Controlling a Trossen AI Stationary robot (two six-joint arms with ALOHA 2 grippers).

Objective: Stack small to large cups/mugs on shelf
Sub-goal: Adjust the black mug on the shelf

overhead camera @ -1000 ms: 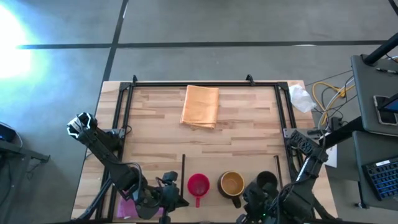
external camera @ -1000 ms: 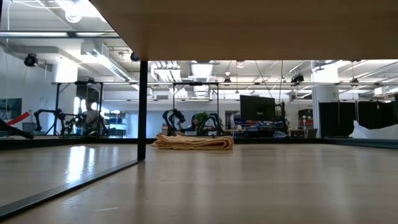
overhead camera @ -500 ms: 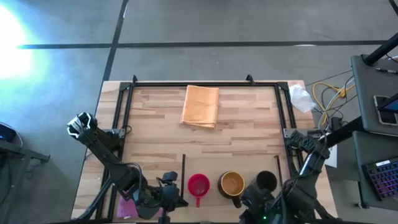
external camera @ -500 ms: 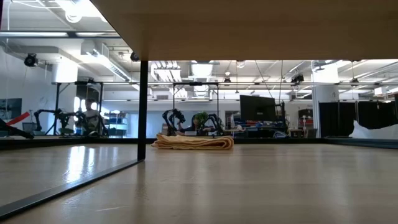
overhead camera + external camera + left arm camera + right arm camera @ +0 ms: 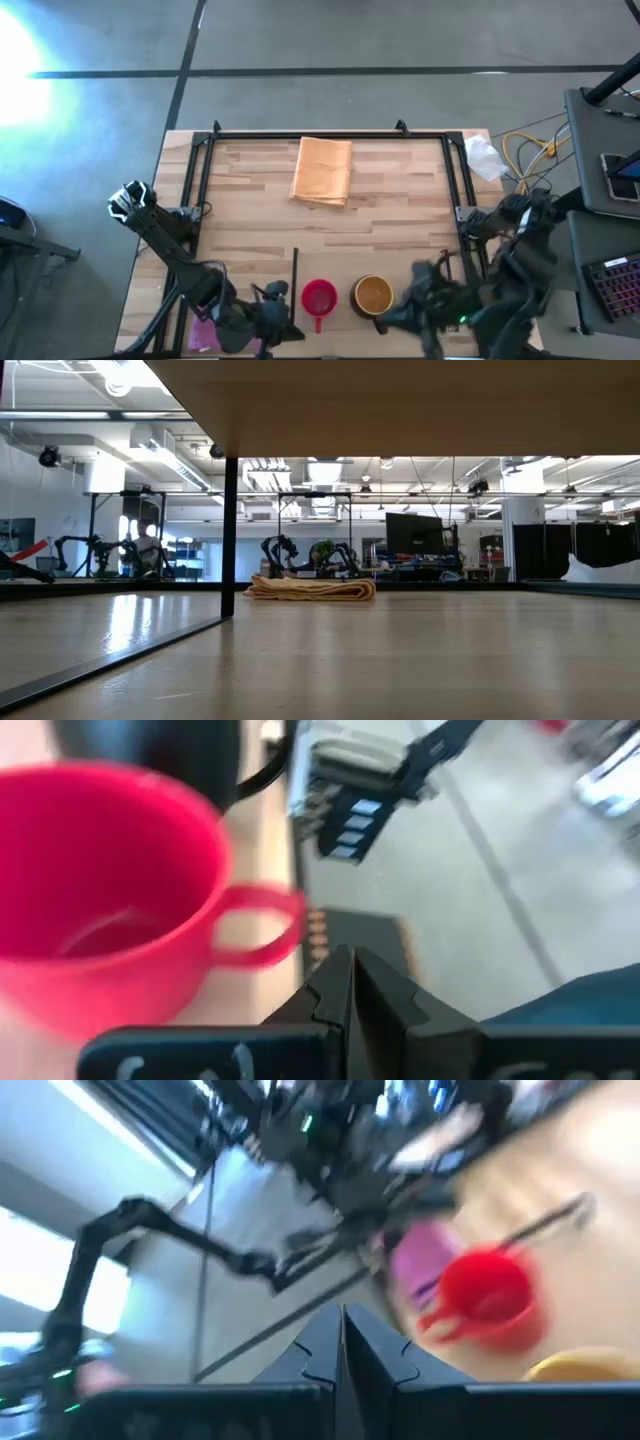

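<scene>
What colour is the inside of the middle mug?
Yellow. The middle mug shows it best in the high view.

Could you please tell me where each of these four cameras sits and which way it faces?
High: overhead, straight down; both arms, pale-wood shelf.
Low: table height, level across; folded orange cloth, no arms.
Left wrist: past shut left gripper at pink-red mug.
Right wrist: past shut right gripper.
Shared: both wrists see that mug.
</scene>
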